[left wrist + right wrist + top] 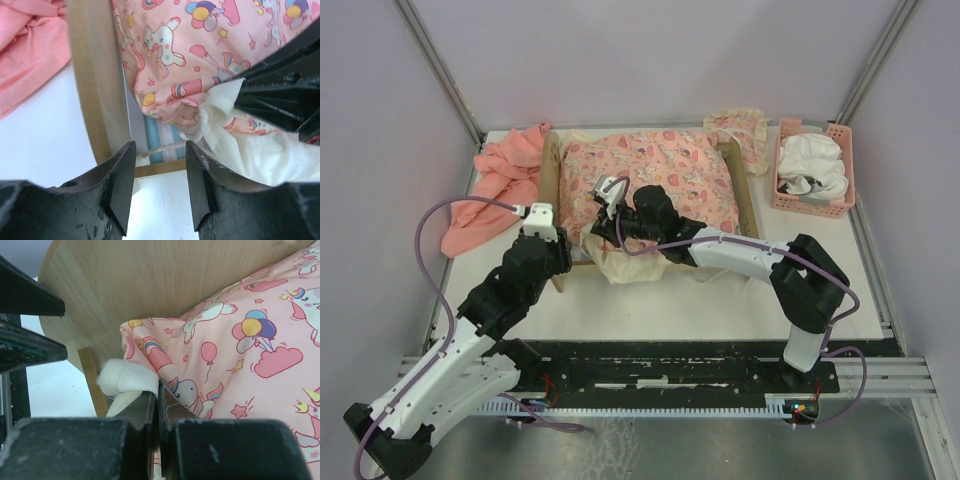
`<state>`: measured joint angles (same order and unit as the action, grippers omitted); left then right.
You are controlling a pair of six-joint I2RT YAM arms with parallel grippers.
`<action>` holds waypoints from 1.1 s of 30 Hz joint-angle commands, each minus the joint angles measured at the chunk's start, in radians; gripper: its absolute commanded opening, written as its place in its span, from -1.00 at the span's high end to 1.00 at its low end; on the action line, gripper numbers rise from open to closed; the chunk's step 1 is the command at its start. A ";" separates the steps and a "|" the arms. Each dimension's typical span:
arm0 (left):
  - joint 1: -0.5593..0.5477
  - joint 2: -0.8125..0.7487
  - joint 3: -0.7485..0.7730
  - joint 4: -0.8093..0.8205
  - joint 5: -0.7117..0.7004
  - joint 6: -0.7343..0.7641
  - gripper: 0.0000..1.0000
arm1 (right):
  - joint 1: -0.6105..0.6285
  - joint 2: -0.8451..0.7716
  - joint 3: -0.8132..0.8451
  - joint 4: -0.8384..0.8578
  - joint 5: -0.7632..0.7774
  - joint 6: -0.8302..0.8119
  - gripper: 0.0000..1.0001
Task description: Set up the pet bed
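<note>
Left gripper [160, 148], jaws apart, close over wooden corner of pet bed [95, 90]

1. White table [720, 300] before me, viewed from above.
2. Bed [552, 165] stands mid-table, toward the back.
3. Salmon cloth [492, 188] lies crumpled just left of it.
4. Pink basket [783, 150] sits back right, frilled cushion [745, 128] between it and the bed.

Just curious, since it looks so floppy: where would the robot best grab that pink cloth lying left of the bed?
Probably pinch one of the raised folds at the far end of the cloth, coming straight down from above. It lies crumpled and limp, its thin edges flat on the table, so a side approach would find little to catch. The open left gripper is nearest.
</note>
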<state>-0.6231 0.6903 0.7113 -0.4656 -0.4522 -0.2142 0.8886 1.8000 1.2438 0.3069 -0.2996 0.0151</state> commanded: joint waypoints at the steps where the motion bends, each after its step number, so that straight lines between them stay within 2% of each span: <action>1: 0.005 -0.021 0.002 -0.010 -0.107 -0.230 -0.03 | 0.018 0.019 0.055 -0.020 -0.013 -0.044 0.89; 9: 0.005 -0.101 0.020 -0.016 -0.118 -0.288 0.08 | 0.036 0.051 0.113 -0.062 0.063 -0.073 0.92; 14: 0.005 -0.151 0.051 -0.067 -0.118 -0.278 0.01 | 0.036 0.063 0.143 -0.077 0.066 -0.079 0.92; 18: 0.005 -0.189 0.045 -0.075 -0.183 -0.267 -0.06 | 0.036 0.071 0.154 -0.083 0.078 -0.079 0.93; 21: 0.005 -0.185 0.022 -0.054 -0.212 -0.252 -0.05 | 0.036 0.075 0.156 -0.082 0.082 -0.081 0.93; 25: 0.005 -0.151 -0.018 0.020 -0.272 -0.217 0.13 | 0.037 0.088 0.171 -0.092 0.095 -0.090 0.93; 28: 0.005 -0.135 -0.064 0.124 -0.303 -0.150 0.37 | 0.036 0.097 0.185 -0.105 0.099 -0.097 0.93; 33: 0.009 -0.070 -0.104 0.289 -0.324 -0.045 0.60 | 0.036 0.116 0.211 -0.123 0.117 -0.117 0.92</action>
<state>-0.6231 0.5655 0.6250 -0.3717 -0.7227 -0.3706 0.9230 1.9057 1.3914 0.1783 -0.2115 -0.0753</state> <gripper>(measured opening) 0.239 0.045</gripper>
